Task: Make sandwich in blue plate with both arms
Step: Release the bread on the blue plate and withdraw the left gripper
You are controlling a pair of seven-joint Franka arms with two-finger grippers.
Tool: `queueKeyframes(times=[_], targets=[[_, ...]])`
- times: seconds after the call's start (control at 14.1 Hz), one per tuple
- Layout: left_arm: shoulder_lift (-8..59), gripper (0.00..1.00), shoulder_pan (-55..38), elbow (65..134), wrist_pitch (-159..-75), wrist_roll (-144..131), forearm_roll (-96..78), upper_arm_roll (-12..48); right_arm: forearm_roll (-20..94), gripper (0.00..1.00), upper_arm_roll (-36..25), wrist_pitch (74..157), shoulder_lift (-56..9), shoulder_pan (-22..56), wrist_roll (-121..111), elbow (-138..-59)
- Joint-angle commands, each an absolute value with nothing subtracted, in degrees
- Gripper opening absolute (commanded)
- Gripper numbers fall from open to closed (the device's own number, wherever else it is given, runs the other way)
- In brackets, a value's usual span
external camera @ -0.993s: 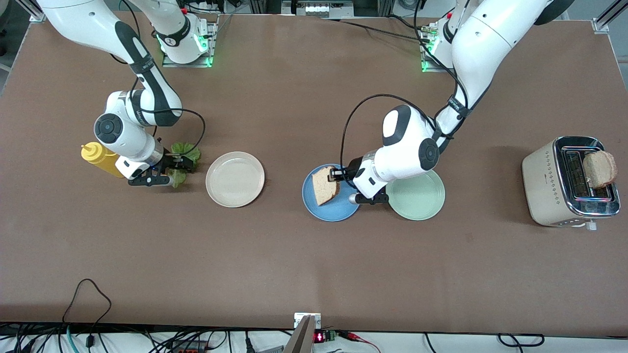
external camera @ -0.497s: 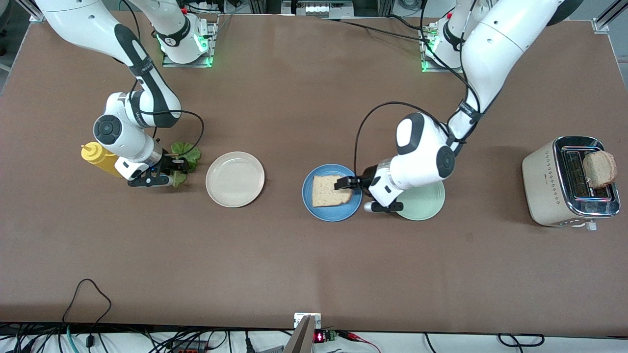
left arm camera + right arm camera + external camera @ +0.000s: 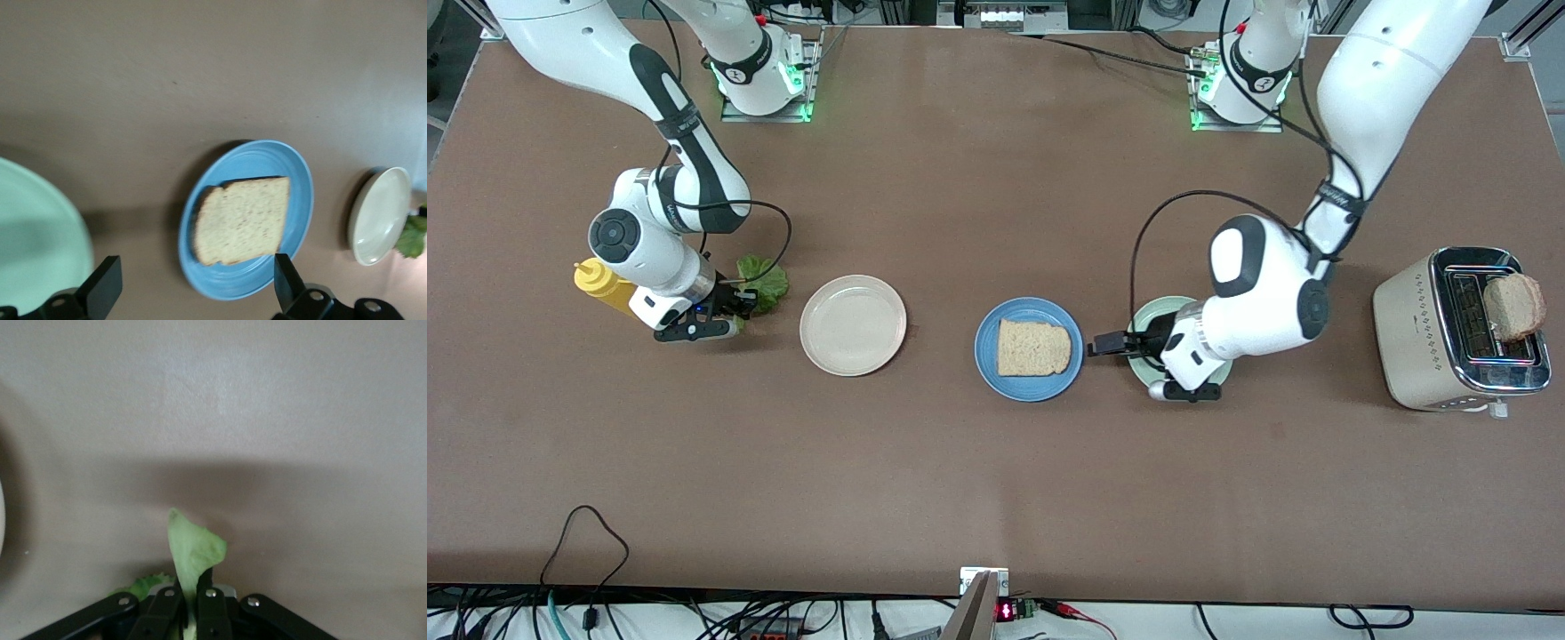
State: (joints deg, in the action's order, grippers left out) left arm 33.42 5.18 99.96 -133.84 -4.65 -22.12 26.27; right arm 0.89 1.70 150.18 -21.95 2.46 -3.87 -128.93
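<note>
Already one bread slice [image 3: 1034, 348] is laid flat on the blue plate [image 3: 989, 366], and the left gripper [image 3: 1110, 343], fingers spread and empty, is held at the plate's three o'clock, beside the mint-green plate [image 3: 1144, 313]. Well toward nine o'clock, past the cream plate [image 3: 853, 324], the lettuce leaf [image 3: 763, 282] is pinched in the closed right gripper [image 3: 740, 300], apparently just off the table. The right arm is therefore judged the one to carry it across to the bread.

Both arms, the left arm [image 3: 1360, 98] and the right arm [image 3: 596, 53], are glossy white jointed shells with black bands at the joints and round black caps on the wrist housings. Thin black cables loop from forearm to wrist. Green lights glow at their bases, and the black jaws show small silver screws.
</note>
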Motion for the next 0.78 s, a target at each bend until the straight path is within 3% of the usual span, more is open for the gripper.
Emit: queueKeyframes(times=[0.0,0.14,0.43,0.57,0.71], targets=[[26.6,1.00,5.7,99.0,-124.8,-4.2,-13.2,21.8,1.6,0.00,1.9,146.4,-20.5,2.2,-5.1,-126.9],[24.2,1.00,6.8,95.7,-118.6,-4.0,-5.7,20.3,1.8,0.00,2.1,139.2,-19.3,2.3,-3.9,-123.2],[23.6,1.00,11.6,82.9,-105.0,-3.9,1.0,19.9,3.2,0.00,2.3,124.4,-18.8,4.8,5.0,-113.1],[20.7,1.00,7.9,81.8,-103.5,-3.9,0.7,12.2,8.3,0.00,2.3,118.2,-19.1,8.0,11.4,-108.4],[17.5,1.00,2.8,81.8,-100.7,-3.4,0.5,3.9,11.0,0.00,2.3,116.9,-19.5,11.7,20.0,-106.0]])
